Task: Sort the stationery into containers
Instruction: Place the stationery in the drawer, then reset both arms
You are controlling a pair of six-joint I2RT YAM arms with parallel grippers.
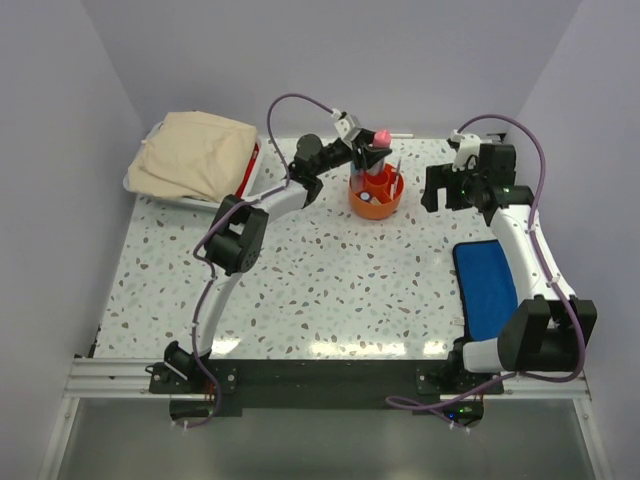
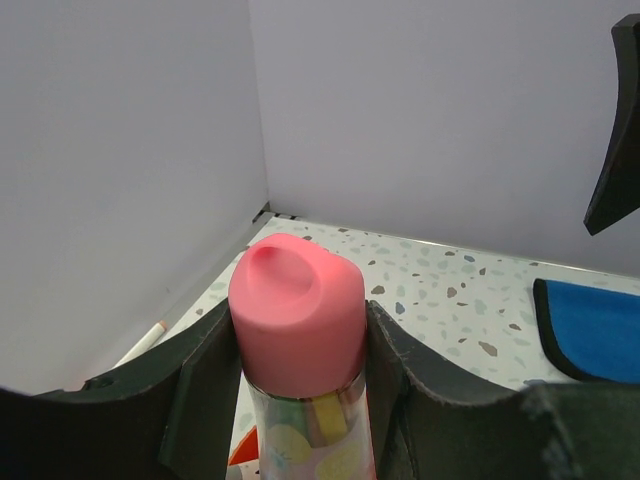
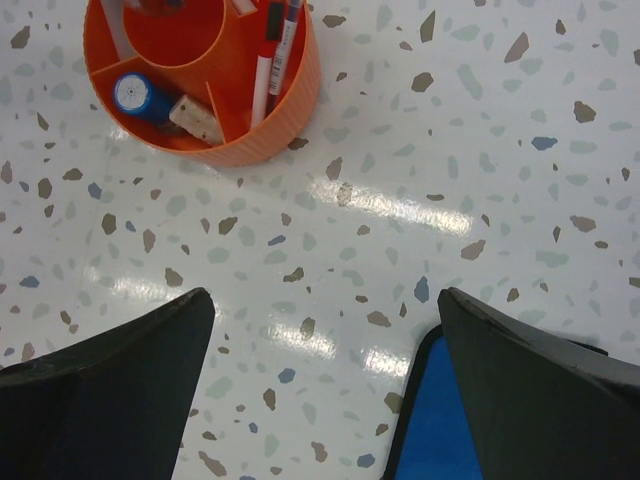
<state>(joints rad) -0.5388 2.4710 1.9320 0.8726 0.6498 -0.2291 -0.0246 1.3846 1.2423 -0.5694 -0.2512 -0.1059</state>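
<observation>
Working surface is a speckled terrazzo table (image 1: 330,280), glossy, with light glare streaks in the right wrist view. Plain pale walls (image 1: 330,60) box it in on the left, back and right; the near edge is the rail with both arm bases.

Open room: the centre and near-left of the table are bare. The back-left corner is taken by a beige cloth bundle (image 1: 195,155), soft and rumpled, on a white tray (image 1: 140,185). A flat blue mat (image 1: 485,285) with rounded corners lies along the right side, partly under the right arm.

Orange tub (image 1: 376,210) sits back-centre, well off every edge. It is round ribbed plastic with a central cup and divided outer compartments. One compartment holds two thin pens (image 3: 265,70) leaning on the rim. The next holds a blue-capped marker (image 3: 132,95) and a short beige stub (image 3: 195,118).

Left gripper (image 1: 372,148) is over the tub, jaws closed onto the clear tube (image 2: 300,320). The tube is upright, with a smooth pink domed cap and colourful print on the body. Fingers (image 2: 200,390) press just below the cap on both sides. Can't tell whether the tube's lower end is inside the central cup.

Right gripper (image 1: 445,190) hovers right of the tub, near the mat's back end, jaws spread wide and holding nothing.

One white pen (image 1: 400,133) lies on the table by the back wall, behind the tub.
</observation>
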